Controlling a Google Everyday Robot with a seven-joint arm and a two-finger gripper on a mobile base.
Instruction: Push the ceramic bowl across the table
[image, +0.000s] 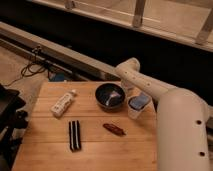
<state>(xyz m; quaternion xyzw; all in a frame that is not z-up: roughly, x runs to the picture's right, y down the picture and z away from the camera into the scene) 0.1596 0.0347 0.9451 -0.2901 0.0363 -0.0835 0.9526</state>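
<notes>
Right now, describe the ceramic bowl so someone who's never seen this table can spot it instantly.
On the square wooden table, look to the far edge, right of centre, where the white arm bends down; its pincer is hidden behind that bend. The ceramic bowl sits just left of the clear cup with a blue top. It is the only round, dark, glossy item and the widest.
</notes>
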